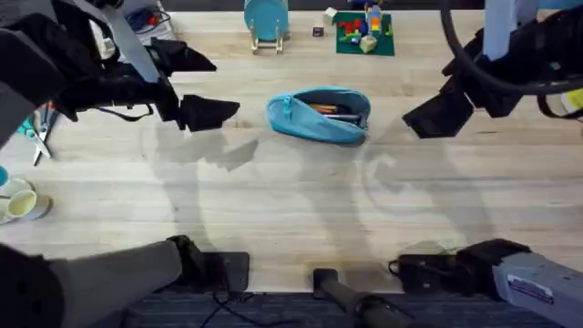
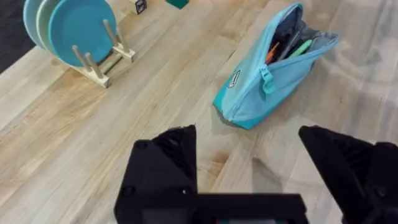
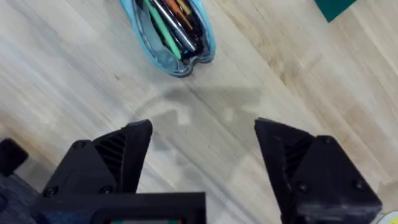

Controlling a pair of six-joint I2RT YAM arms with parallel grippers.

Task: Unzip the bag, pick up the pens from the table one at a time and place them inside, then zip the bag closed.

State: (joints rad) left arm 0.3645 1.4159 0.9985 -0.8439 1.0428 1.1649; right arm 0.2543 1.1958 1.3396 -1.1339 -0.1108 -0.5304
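Observation:
The light blue bag lies unzipped on the table, its mouth gaping. Pens lie inside it, a green one and darker ones among them. The zipper pull hangs at the bag's near end in the left wrist view. My left gripper hovers open just left of the bag, holding nothing. My right gripper is open to the bag's right, also holding nothing. Bag and bag both sit clear of the fingers.
A rack of teal plates stands behind the bag, plates close by in the left wrist view. A green board with toy blocks sits at the back. Scissors and cups lie at the far left.

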